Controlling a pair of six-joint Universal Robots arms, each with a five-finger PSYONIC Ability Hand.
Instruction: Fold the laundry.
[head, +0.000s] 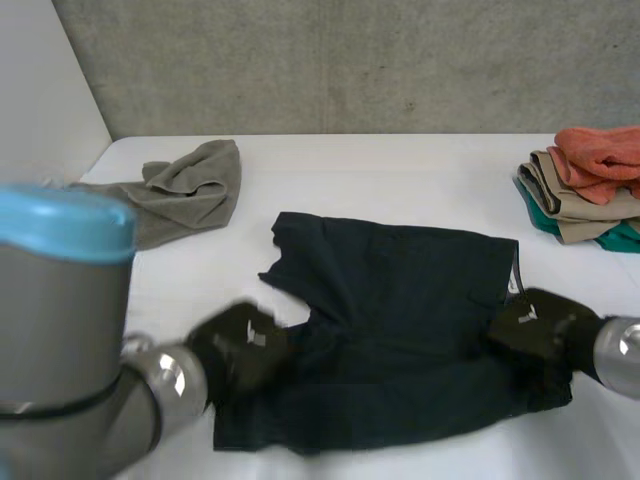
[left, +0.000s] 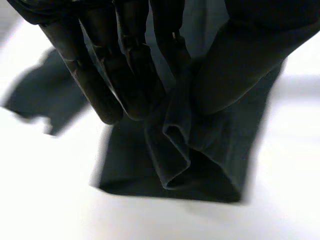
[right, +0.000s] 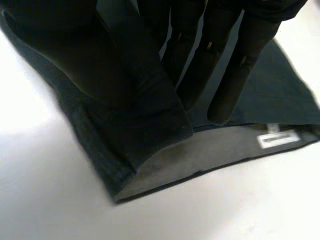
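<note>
The shorts lie in the middle of the table. Behind them to the left lies a towel, behind to the right a stack of folded clothes (at the table's edge). The left hand is on their left end, the right hand on their right.

I have my 2 hands down low: the left hand pinches a fold of the dark shorts between fingers and thumb, the right hand clamps thumb and fingers on their edge.
</note>
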